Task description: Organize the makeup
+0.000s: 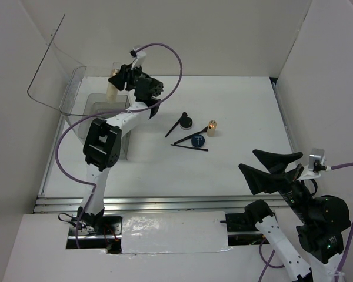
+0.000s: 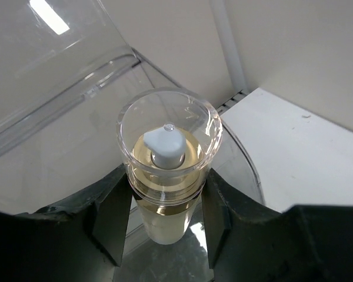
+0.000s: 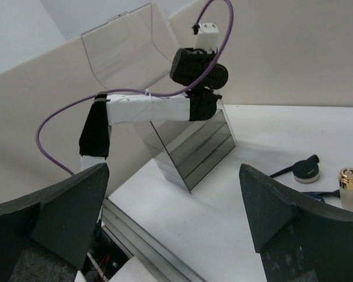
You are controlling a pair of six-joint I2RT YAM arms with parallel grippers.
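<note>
My left fingers (image 2: 112,220) grip the tall pale-yellow bottle (image 2: 167,153) upright by its sides, at the clear box (image 1: 100,106) in the far left corner of the surface (image 1: 235,170). My right fingers (image 3: 70,214) are spread wide and empty over the near right corner. The amber bottle (image 1: 212,127), black compact (image 1: 187,123), blue compact (image 1: 198,141) and brushes (image 1: 188,147) lie mid-surface.

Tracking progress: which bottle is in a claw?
The tall pale-yellow bottle, held by the left claw; the short gold-capped one stands free on the table.

My left end effector (image 1: 120,78) has the pale-yellow bottle (image 1: 112,83) by the clear box (image 1: 97,106), compacts (image 1: 188,123) well off to its right.
</note>
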